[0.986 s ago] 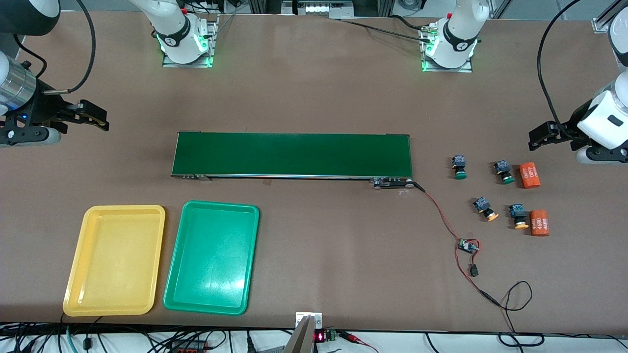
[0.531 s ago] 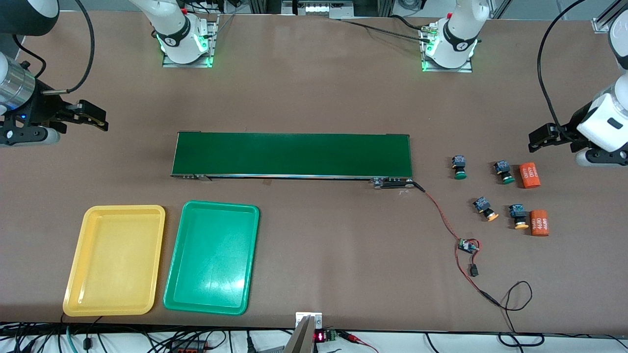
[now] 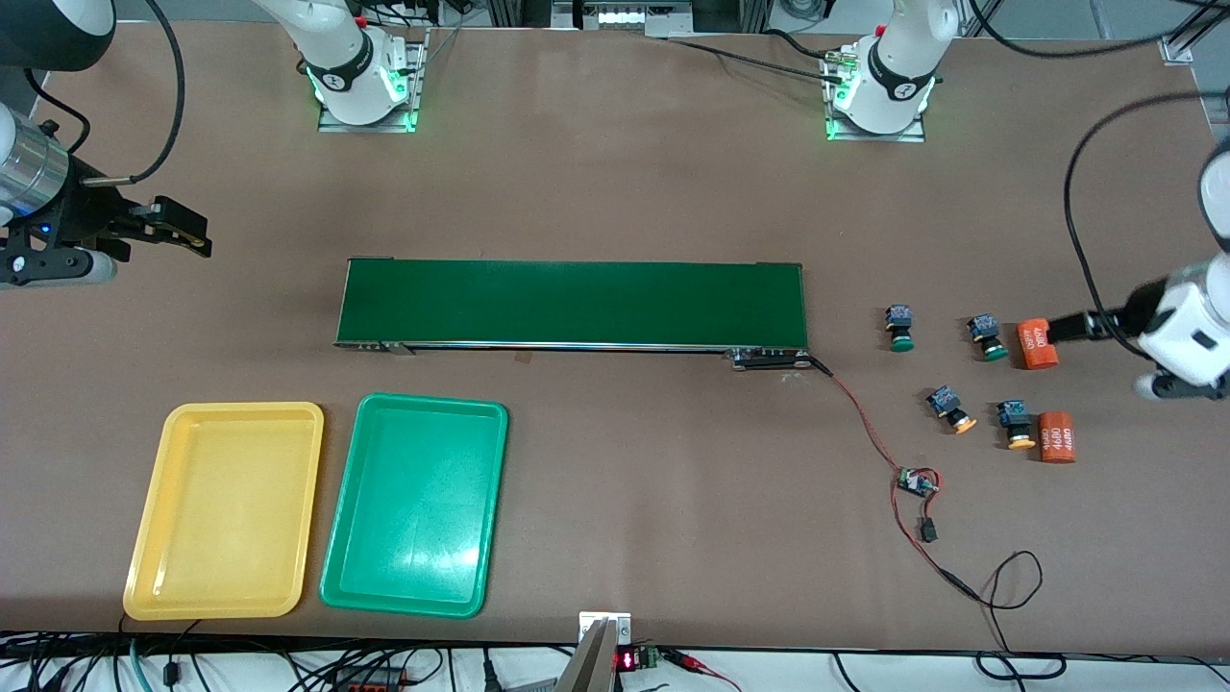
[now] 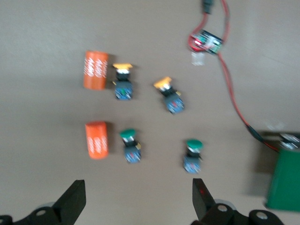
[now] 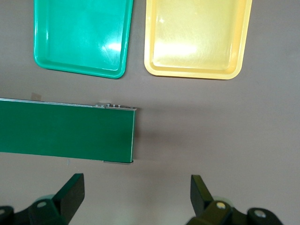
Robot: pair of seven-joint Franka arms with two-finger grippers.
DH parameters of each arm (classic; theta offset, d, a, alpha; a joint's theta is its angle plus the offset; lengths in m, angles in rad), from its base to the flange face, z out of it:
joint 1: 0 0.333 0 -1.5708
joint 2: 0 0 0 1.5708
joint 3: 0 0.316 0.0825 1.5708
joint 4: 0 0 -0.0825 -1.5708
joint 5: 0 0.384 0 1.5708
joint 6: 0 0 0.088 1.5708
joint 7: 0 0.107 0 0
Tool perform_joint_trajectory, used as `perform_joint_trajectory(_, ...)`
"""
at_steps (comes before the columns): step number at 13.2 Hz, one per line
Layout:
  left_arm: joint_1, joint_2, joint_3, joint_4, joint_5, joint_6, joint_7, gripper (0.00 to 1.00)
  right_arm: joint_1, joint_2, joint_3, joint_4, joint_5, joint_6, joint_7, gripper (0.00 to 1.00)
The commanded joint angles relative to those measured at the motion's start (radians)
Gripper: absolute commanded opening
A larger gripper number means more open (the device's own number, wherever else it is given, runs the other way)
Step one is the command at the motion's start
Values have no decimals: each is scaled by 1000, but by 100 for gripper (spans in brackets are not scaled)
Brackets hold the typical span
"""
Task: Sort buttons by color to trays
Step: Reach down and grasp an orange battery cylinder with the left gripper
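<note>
Buttons (image 3: 947,375): round caps, black bodies | trays (image 3: 227,509): glossy plastic, rounded corners | both grippers' fingers wide

Two white robot arms rise from rounded white bases bolted to metal plates, each base ringed by a black band with a small white mark and glowing green at its foot. The right arm (image 3: 43,207) has a black upper shell, a ribbed silver wrist collar with a small blue light, and a thin black cable looping over it. The left arm (image 3: 1187,322) ends in a glossy white wrist housing, trailing a black cable. Both grippers look black, with flat wedge-shaped fingers (image 4: 72,201).
</note>
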Motion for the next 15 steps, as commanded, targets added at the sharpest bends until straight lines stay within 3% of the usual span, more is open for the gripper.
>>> perform_joint_trajectory(1, 58, 132, -5, 54, 16, 160, 150, 100, -2, -4, 0, -3, 5, 5, 10, 100)
perform_joint_trajectory(6, 145, 302, -5, 47, 14, 481, 459, 100, 0, -2, 0, -5, 5, 9, 10, 100)
perform_joint_trajectory(11, 170, 364, -10, -53, 14, 677, 484, 100, 0, -2, 0, -5, 3, 11, 10, 100)
perform_joint_trajectory(13, 175, 396, -11, -61, 13, 719, 484, 92, 0, -1, 0, -5, 3, 12, 9, 100)
perform_joint_trajectory(15, 191, 409, -14, -61, 13, 719, 484, 74, 0, -1, 0, -5, 3, 12, 10, 100)
